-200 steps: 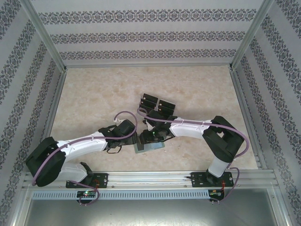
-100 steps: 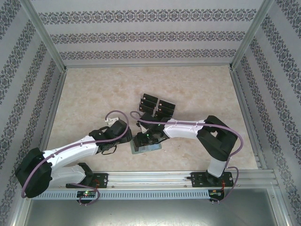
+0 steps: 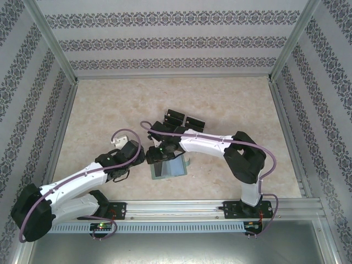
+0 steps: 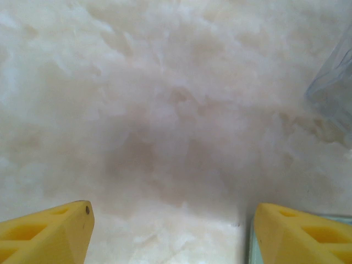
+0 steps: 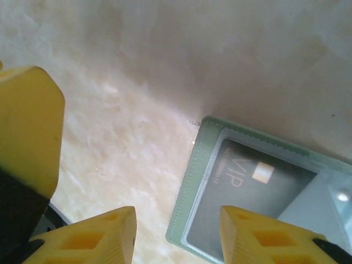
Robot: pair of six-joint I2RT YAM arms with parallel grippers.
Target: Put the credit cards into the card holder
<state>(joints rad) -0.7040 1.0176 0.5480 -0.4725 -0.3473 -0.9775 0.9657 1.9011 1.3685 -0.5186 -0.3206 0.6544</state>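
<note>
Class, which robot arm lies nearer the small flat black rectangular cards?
Right. The right arm stretches just in front of the cards; the left arm lies well off to their near left.

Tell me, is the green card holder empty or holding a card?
Holding one: a dark card marked VIP shows through the holder's clear window.

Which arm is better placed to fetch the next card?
Right. The right hand, open, sits by the holder, nearer the cards. The left hand, also open, is farther from them, over bare table.
</note>
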